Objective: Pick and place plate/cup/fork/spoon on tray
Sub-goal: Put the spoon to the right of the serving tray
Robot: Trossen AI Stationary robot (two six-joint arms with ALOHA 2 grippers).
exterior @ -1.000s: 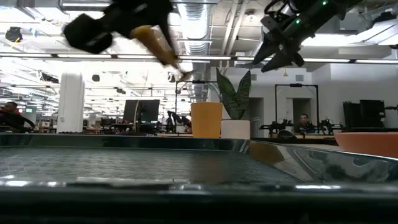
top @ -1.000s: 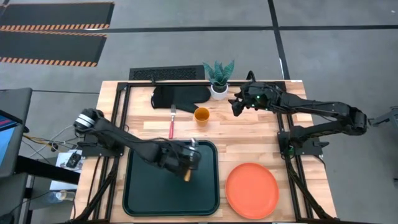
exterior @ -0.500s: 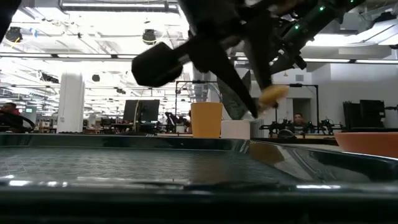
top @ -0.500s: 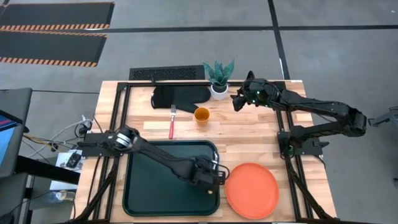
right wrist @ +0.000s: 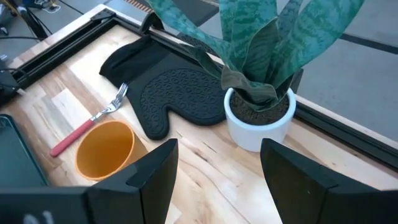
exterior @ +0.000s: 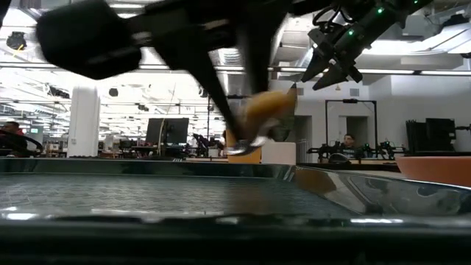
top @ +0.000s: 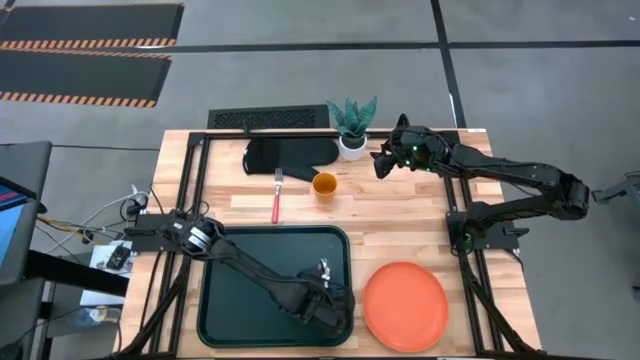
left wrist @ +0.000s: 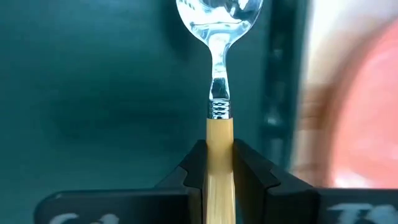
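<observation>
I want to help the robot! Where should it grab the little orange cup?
Probably from above, pinching the rim of the cup: it stands upright, mouth open. The fork lies on one side and the oven mitt behind, so come down on the rim's clear side.

open tray floor (top: 240,290) beside plate (top: 405,305)

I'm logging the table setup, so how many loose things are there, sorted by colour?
Orange: 2 - plate, cup
Tan: 1 - spoon with its tan handle clamped in the left gripper
Red: 1 - fork
Green: 1 - tray
Black: 1 - oven mitt
White: 1 - plant pot
Total: 7
</observation>
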